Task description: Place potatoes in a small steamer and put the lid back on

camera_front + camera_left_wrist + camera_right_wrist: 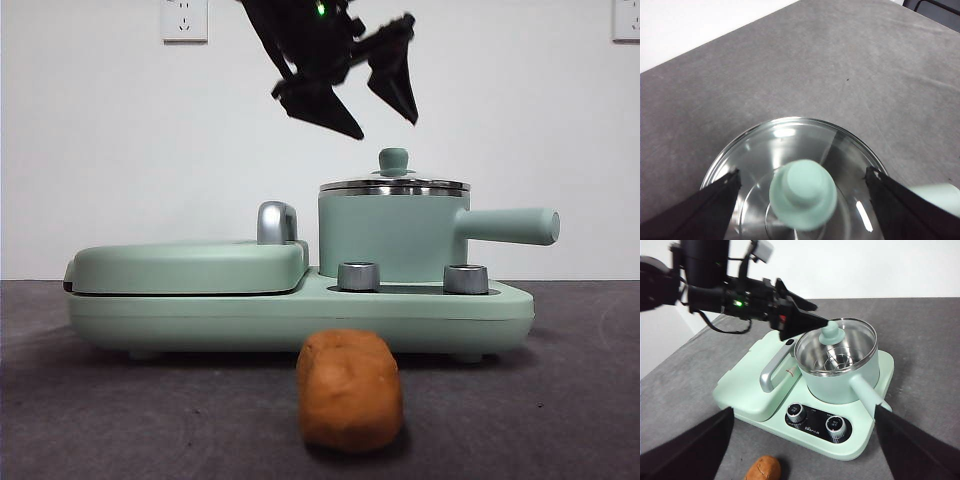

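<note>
The orange-brown potato (350,390) lies on the grey table in front of the cooker; it also shows in the right wrist view (764,468). The mint-green steamer (390,235) stands on the cooker's right side with its glass lid (393,186) on it. My left gripper (384,127) hangs open and empty just above the lid's green knob (802,194), with a jaw on either side of it; the right wrist view shows it there too (820,314). My right gripper (804,409) is open and empty, held high and back over the table's near side.
A flat mint-green griddle (190,265) with a chrome handle (277,222) fills the cooker's left half. Two steel dials (358,276) sit on the base front. The steamer's side handle (510,226) sticks out to the right.
</note>
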Motion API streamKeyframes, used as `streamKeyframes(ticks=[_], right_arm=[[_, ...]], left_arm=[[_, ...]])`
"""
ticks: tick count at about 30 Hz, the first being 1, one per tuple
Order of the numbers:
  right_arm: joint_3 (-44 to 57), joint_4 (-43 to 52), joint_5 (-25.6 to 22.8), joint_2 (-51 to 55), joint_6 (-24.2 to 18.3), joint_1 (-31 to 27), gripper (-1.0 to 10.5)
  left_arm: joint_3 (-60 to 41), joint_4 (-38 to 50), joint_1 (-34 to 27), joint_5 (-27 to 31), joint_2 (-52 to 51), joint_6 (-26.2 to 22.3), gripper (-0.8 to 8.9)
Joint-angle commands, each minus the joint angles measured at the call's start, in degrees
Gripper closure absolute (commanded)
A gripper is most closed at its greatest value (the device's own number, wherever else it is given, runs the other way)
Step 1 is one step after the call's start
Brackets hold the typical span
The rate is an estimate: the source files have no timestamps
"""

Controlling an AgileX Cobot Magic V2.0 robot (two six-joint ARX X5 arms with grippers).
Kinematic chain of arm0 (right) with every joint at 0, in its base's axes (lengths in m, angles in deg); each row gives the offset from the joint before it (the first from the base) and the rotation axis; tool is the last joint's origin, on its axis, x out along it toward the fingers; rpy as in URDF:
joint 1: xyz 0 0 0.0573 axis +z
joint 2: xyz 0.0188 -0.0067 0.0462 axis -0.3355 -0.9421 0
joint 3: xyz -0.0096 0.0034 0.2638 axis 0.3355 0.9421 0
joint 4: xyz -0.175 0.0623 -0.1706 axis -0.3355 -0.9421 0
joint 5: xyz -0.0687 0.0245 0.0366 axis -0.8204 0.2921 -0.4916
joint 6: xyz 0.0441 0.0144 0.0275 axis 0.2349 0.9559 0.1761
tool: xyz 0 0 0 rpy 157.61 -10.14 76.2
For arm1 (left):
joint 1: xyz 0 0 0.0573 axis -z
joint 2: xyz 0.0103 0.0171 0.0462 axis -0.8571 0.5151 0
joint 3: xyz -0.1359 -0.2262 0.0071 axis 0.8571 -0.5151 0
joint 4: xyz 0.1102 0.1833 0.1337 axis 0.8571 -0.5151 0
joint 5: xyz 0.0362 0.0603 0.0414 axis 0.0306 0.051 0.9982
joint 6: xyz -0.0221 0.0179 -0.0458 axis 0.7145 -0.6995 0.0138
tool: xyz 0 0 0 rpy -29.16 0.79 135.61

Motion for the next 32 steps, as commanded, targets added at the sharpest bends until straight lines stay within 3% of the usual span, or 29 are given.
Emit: streamKeyframes(ticks=[1,18,24,32], right_arm=[[-1.07,0.57,0.11,-0.31,0.57,-0.02,5.0],[-1.07,0.57,0.09,-0.31,0.57,-0.02,5.0],[-1.09,0.57,0.09,-0.31,0.59,-0.02,5.0],[-1.09,0.57,0.00,-0.31,0.59,-0.02,5.0]], left_arm=[[1.64,2.21,0.61,0.20,2.25,-0.04,4.09],[1.64,3.30,2.01,0.20,5.99,-0.68,4.16],[1.64,3.48,2.10,0.24,5.99,-1.55,5.70],[1.64,3.39,2.05,1.75,5.99,-4.13,6.74]])
